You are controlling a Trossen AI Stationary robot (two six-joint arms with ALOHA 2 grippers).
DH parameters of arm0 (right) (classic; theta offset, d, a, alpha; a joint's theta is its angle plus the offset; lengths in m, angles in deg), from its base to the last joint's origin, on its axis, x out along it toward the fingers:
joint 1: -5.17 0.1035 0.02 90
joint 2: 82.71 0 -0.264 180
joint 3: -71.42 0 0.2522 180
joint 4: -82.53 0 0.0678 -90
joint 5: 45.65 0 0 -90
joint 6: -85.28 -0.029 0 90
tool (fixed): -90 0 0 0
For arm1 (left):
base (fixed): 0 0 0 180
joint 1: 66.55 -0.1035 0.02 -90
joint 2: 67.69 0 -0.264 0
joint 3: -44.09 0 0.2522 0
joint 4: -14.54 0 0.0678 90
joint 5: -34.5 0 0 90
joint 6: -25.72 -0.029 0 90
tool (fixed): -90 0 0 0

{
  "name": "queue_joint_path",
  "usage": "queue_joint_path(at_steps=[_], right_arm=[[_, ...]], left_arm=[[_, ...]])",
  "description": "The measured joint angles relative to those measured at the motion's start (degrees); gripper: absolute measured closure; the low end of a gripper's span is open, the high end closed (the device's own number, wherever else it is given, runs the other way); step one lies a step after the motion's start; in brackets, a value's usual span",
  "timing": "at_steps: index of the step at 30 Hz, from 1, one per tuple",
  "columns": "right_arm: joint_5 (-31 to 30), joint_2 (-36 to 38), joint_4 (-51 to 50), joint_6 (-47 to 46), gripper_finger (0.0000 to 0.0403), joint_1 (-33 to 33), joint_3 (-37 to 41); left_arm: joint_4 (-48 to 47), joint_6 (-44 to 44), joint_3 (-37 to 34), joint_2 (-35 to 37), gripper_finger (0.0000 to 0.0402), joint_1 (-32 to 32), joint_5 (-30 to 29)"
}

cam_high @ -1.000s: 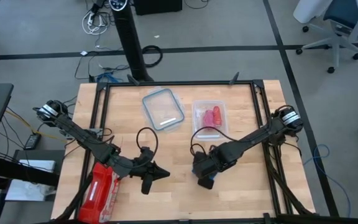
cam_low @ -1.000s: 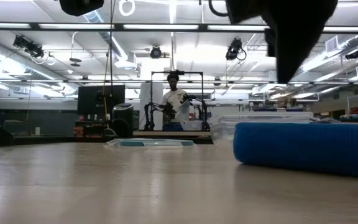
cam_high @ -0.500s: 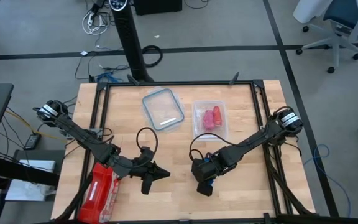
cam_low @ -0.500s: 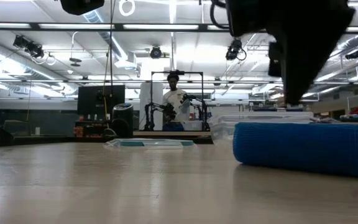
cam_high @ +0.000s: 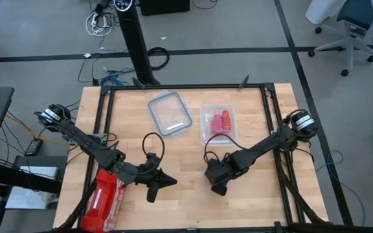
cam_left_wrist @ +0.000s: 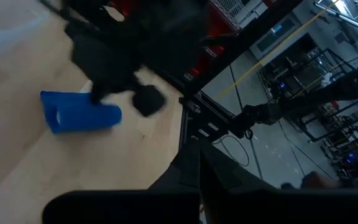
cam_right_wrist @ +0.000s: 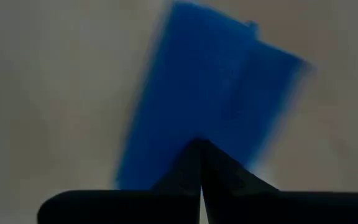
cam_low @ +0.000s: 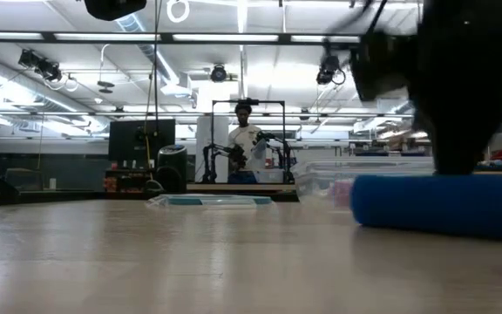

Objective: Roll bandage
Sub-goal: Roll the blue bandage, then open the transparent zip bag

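1. the bandage (cam_low: 443,205) lies on the wooden table (cam_high: 180,149) as a short blue cylinder, at about 5 o'clock from the table's middle in the high view; it looks already wound up, with no flat tail seen trailing from it.
2. the right gripper (cam_right_wrist: 201,163) is right above the roll, its fingers closed together to a point and touching or nearly touching the fabric; in the right wrist view they clamp nothing.
3. the left gripper (cam_high: 167,180) hangs at about 7 o'clock from the middle, well apart from the roll, its fingers also together and empty.
4. the clear lid (cam_high: 169,113) sits at 11 o'clock and the clear tub (cam_high: 206,129) holding the pink-red rolls (cam_high: 221,122) at 1 o'clock; the red pack (cam_high: 105,197) lies at the 8 o'clock edge.
5. judgement: the rolling looks close to finished; what may remain is a last press or nudge to tighten the roll, and i cannot tell whether the loose end is fully tucked.
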State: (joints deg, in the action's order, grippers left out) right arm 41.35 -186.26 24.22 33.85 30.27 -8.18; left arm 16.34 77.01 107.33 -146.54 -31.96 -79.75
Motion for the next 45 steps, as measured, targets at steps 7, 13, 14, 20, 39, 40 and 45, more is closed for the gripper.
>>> queue_joint_path(at_steps=[7, 13, 14, 20, 39, 40, 45], right_arm=[[-4.26, -0.11, -11.35, -1.77, 0.0402, -3.8, 0.18], [-4.86, 2.89, -11.39, -0.91, 0.0402, -4.52, 0.03], [-4.88, 3.64, -11.36, -0.92, 0.0402, -4.52, 0.03], [-5.43, 8.72, -12.51, -1.27, 0.0402, -4.52, -0.05], [-0.23, 22.44, -11.26, 0.1, 0.0402, -2.12, 0.53], [-0.28, 22.39, -11.26, 0.57, 0.0402, -2.17, 1.0], [-0.38, 22.39, -10.51, 5.05, 0.04, -4.56, 2.45]], left_arm=[[0.55, 0.17, 0.0, 0.0, 0.0401, 0.02, 0.84], [1.27, 0.28, 0.0, 0.0, 0.0401, 0.02, 1.4], [1.33, 0.31, 0.0, 0.0, 0.0401, 0.02, 1.42], [1.43, 0.39, 0.0, 0.0, 0.0401, 0.02, 1.62], [1.15, 1.64, 3.01, 0.0, 0.0401, -11.15, 7.52], [0.18, 1.61, 3.62, 0.0, 0.0401, -11.98, 7.52], [-6.99, -0.23, 8.33, 0.0, 0.0401, -15.71, 7.64]])
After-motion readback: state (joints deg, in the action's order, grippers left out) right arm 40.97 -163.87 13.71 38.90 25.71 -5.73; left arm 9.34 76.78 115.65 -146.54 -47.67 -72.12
